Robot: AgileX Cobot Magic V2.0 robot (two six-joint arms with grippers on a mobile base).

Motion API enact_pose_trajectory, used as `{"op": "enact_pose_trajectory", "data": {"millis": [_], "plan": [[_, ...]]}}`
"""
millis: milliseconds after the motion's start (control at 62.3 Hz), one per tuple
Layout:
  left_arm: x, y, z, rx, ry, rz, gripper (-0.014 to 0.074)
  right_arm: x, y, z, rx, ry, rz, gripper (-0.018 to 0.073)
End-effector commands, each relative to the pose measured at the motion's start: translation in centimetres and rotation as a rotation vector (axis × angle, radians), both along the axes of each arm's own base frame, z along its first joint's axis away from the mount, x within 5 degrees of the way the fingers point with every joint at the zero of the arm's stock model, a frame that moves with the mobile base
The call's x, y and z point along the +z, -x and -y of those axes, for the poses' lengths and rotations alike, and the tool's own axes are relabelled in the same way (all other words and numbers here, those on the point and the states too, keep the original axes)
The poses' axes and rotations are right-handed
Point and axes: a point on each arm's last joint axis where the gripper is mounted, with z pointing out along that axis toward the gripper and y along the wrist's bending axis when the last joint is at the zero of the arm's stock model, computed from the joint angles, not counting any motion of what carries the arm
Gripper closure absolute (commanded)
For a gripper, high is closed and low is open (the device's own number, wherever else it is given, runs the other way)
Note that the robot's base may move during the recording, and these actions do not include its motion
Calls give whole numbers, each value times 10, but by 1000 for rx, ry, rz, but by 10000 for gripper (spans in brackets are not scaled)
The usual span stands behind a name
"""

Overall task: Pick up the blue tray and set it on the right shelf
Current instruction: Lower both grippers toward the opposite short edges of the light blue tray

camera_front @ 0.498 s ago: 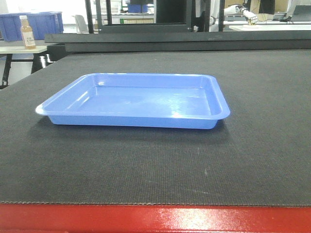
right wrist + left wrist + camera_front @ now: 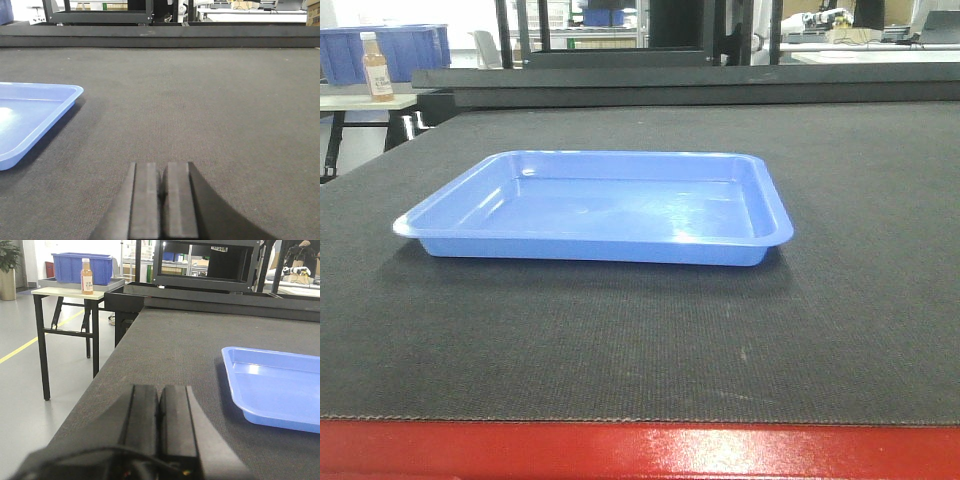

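Observation:
The blue tray (image 2: 595, 207) lies flat and empty on the dark mat of the red-framed table (image 2: 640, 450). In the left wrist view the tray (image 2: 275, 385) is to the right of my left gripper (image 2: 159, 390), which is shut and empty above the mat near the table's left edge. In the right wrist view the tray's corner (image 2: 30, 120) is at the left, and my right gripper (image 2: 161, 167) is shut and empty above the mat, apart from it. Neither gripper shows in the front view. The right shelf is out of view.
A black raised frame (image 2: 680, 85) runs along the table's far edge. To the far left stands a side table (image 2: 70, 292) with a deep blue bin (image 2: 82, 267) and a bottle (image 2: 87, 276). The floor (image 2: 30, 390) drops away left of the mat.
The tray and table have not moved. Only background items at the far top right have shifted.

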Motion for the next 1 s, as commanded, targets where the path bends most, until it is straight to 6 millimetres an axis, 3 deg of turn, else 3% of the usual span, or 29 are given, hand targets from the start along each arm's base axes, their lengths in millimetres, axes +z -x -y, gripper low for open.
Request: {"op": "enact_pose_trajectory", "data": {"millis": [0, 289, 434, 546, 610, 691, 787, 883, 980], "plan": [[0, 1, -1, 11, 11, 83, 645, 19, 3, 0, -4, 16, 150, 502], [6, 1, -1, 11, 36, 99, 645, 29, 5, 1, -13, -19, 261, 502], [57, 11, 0, -1, 9, 160, 645, 61, 14, 1, -11, -45, 368, 502], [106, 16, 2, -26, -5, 50, 643, 95, 23, -2, 14, -45, 298, 494], [133, 15, 4, -44, -10, -30, 629, 114, 26, -2, 21, -45, 277, 425], [162, 8, 5, -56, -15, -107, 557, 134, 25, -2, 22, -44, 282, 258], [177, -16, 6, -66, -13, -218, 374, 152, 12, -2, 19, -46, 261, 81], [179, -37, 12, -121, -18, -259, 212, 159, -10, -1, 17, -50, 189, 3], [177, -56, 20, -184, -23, -280, 174, 172, -31, -2, 40, -56, 140, -1]]}}
